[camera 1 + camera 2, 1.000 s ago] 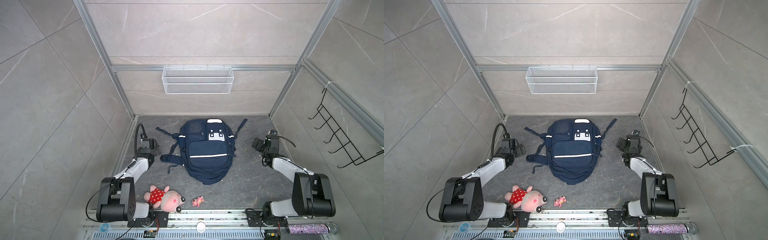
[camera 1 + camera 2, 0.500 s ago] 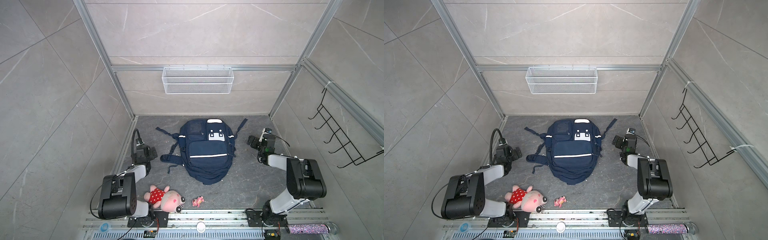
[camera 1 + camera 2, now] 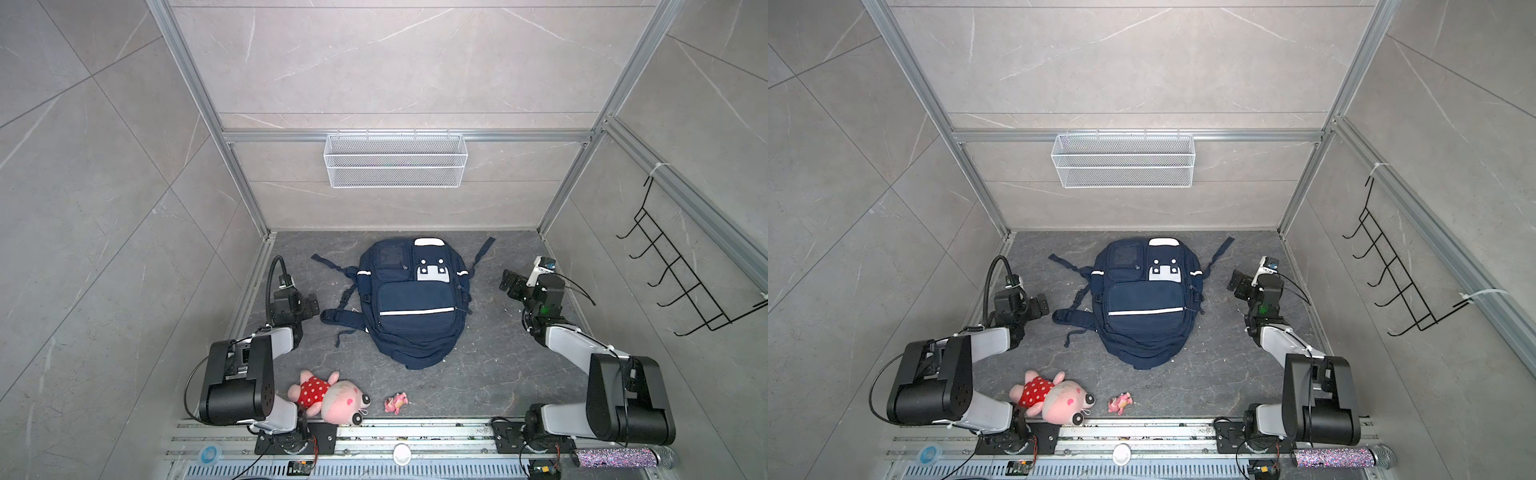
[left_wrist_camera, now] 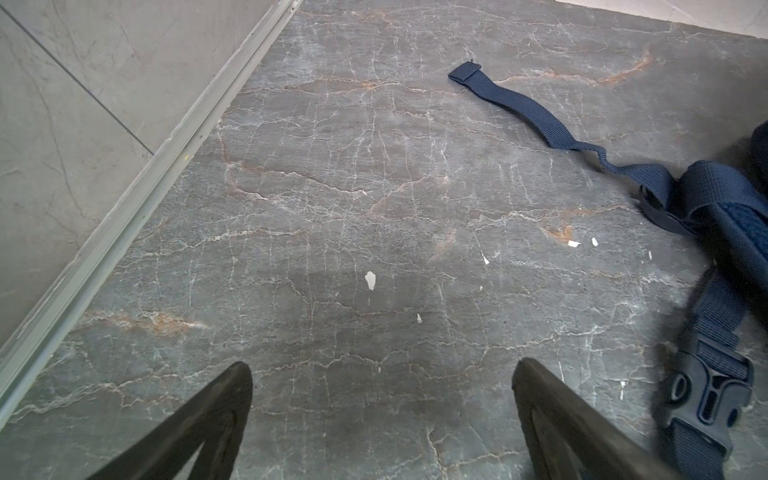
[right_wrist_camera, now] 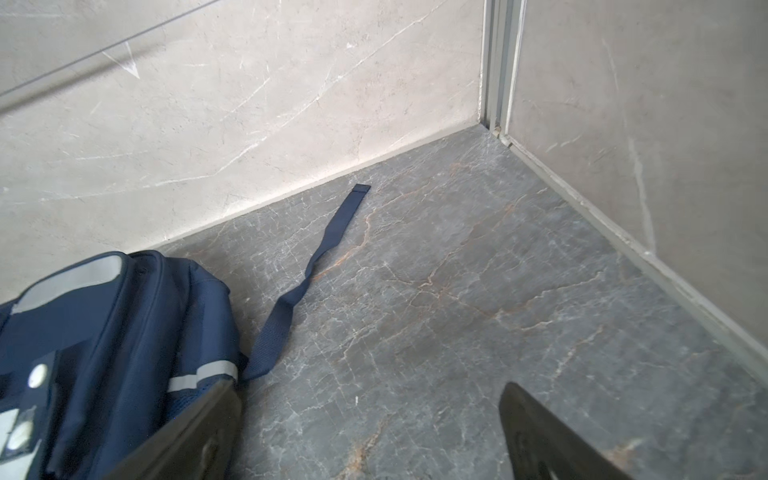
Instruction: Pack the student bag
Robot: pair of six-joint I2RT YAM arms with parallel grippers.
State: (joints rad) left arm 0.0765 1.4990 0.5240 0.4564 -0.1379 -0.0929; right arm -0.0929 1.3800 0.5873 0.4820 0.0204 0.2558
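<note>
The bag (image 3: 411,307) lies flat in the middle of the table (image 3: 490,370), front up. The left pincer (image 3: 311,300), open and empty, sits just beside its strap (image 3: 340,318). The right pincer (image 3: 510,283), also open and empty, stands near the opposite side.

Student bag (image 3: 413,307) navy, white stripes; plush pig (image 3: 332,397) pink, red polka-dot dress.

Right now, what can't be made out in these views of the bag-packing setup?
student bag interior: both top views, its own fabric hides it.
plush pig: both wrist views, out of frame.
small pink toy: both top views, too small to identify.
right claw: right wrist view, frame edge cuts off most of both fingers.
</note>
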